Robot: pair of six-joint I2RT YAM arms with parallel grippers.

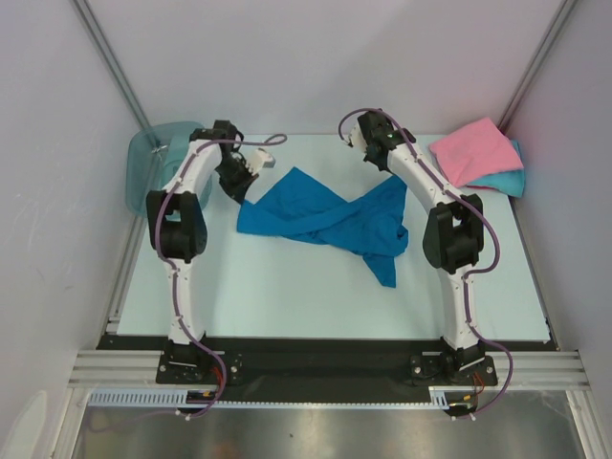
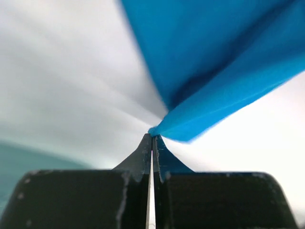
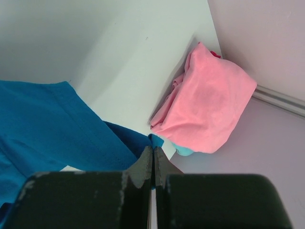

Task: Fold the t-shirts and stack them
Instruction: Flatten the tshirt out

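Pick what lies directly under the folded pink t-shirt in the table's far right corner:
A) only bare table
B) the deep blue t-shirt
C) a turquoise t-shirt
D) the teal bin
C: a turquoise t-shirt peeks out from beneath the pink t-shirt, while the deep blue t-shirt lies spread mid-table and the teal bin stands at the far left.
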